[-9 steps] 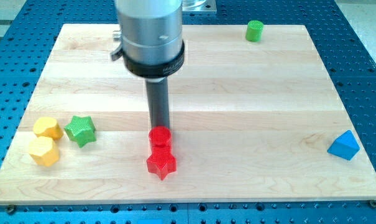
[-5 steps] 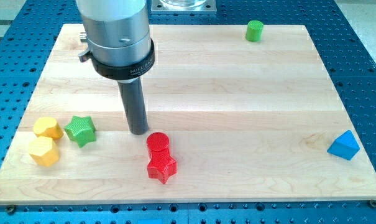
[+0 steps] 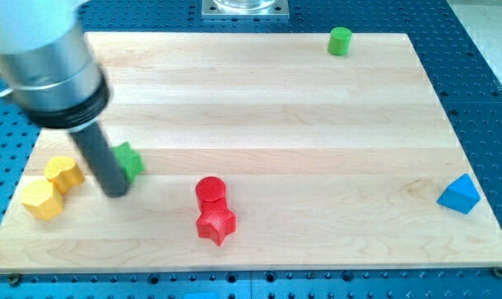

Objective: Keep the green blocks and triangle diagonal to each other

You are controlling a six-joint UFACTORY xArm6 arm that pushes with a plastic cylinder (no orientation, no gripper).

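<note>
A green star block [image 3: 130,159] lies at the view's left, partly hidden behind my rod. My tip [image 3: 116,193] rests on the board just below and left of the star, touching or nearly touching it. A green cylinder [image 3: 340,41] stands at the view's top right edge. A blue triangle block [image 3: 459,194] lies at the view's right, near the board's edge. The star and cylinder are far from the triangle.
Two yellow blocks [image 3: 64,173] [image 3: 40,198] sit together left of my tip. A red cylinder [image 3: 211,192] touches a red star [image 3: 215,223] at the bottom middle. The wooden board [image 3: 317,116] lies on a blue perforated table.
My rod has swung left, from just above the red cylinder to beside the green star. The green star has shifted right and up a little; the yellow hexagon block has shifted slightly left.
</note>
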